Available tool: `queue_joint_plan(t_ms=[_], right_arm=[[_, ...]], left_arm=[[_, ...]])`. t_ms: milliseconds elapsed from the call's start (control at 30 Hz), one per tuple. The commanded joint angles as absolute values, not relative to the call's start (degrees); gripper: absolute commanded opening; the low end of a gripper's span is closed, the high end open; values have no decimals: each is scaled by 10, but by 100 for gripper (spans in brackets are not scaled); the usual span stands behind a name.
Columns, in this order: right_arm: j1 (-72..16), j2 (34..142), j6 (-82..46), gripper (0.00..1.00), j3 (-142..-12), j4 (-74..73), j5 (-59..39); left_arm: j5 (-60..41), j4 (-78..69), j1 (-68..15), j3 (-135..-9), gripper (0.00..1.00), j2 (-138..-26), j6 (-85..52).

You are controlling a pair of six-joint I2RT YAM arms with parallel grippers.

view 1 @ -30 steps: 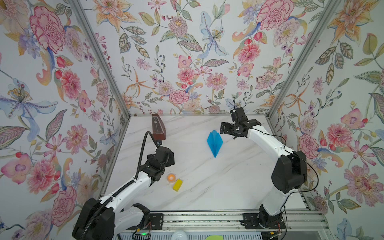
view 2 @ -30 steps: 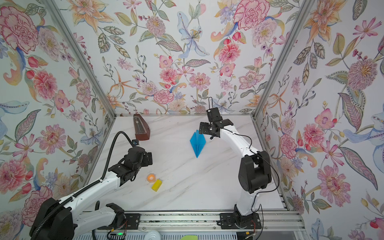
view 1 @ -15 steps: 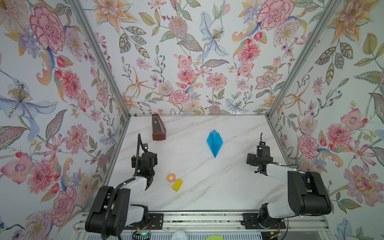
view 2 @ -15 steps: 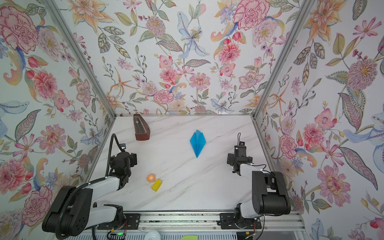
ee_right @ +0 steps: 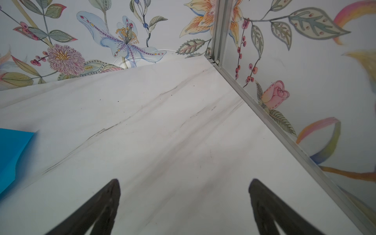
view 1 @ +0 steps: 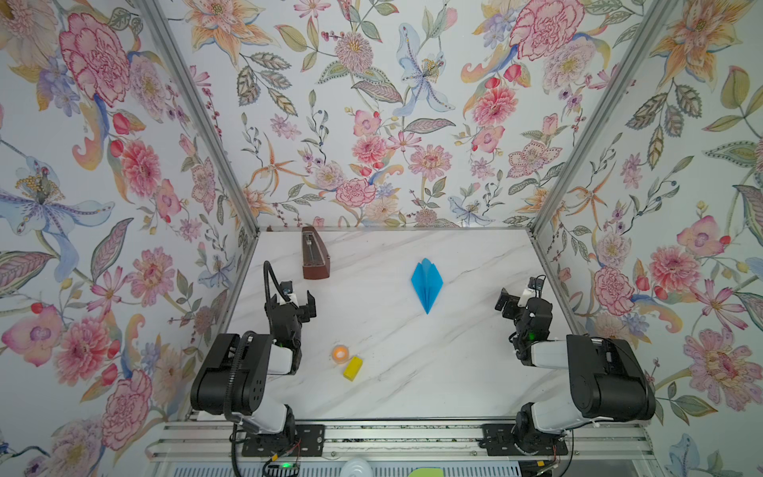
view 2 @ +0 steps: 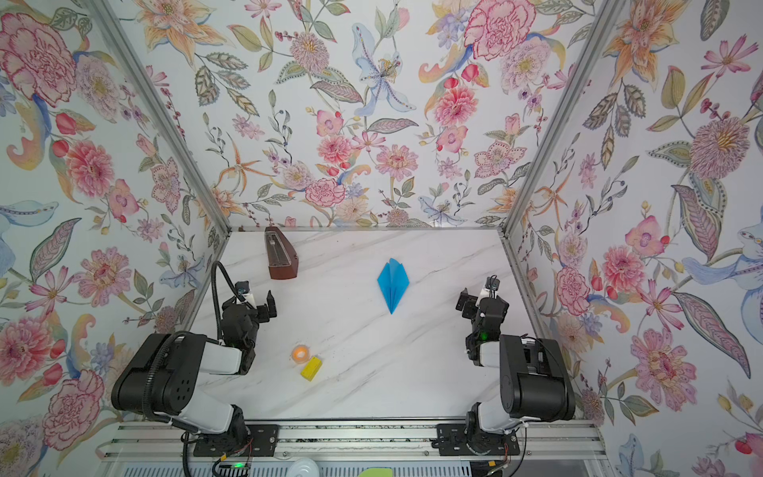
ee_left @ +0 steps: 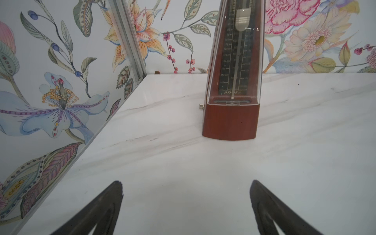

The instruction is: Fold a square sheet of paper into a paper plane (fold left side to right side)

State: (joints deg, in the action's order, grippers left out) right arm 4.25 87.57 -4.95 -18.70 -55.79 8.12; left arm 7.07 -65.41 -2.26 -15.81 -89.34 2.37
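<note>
Starting big: white marble table (view 1: 413, 388), boxed in by flowered walls. Next, two black-and-white arms, tucked at the near corners. Over to the left gripper (view 1: 298, 295): spread wide, empty, hovering low over bare marble, aimed at the brown metronome (view 1: 316, 258) but well apart from it. Same for the right gripper (view 1: 518, 294): fingers wide, nothing between them, close to the right-hand wall.

Metronome standing upright near the back-left corner.

Then the paper plane (view 1: 427, 285): bright blue, lying flat right of centre, well apart from both grippers. Nose pointing at the near edge, creases fanning out to the wider tail at the back. Not finished yet, judging by the shape: left side still not folded onto the right.

Down to the small stuff: yellow block (view 1: 353, 368) just beside a little orange ring (view 1: 340, 353), near the left arm, no part of the job.

On handling: feather-light, thin, soft, easy to crush or spring open. Probably prone to skating on that slick marble instead of lifting. Best pinched gently across the thick centre spine, at the stacked layers, not by the flimsy wing edges. Safer still with one gripper pinning and the other lifting.
</note>
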Motion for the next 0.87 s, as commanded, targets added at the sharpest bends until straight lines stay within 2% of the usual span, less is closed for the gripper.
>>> queue_joint_plan(t_ms=[0, 833], right_arm=[[39, 882, -64, 99, -177, -608, 90], [33, 885, -60, 99, -172, -623, 101]], left_arm=[[44, -688, -19, -161, 99, -891, 35], [46, -690, -19, -159, 99, -890, 35]])
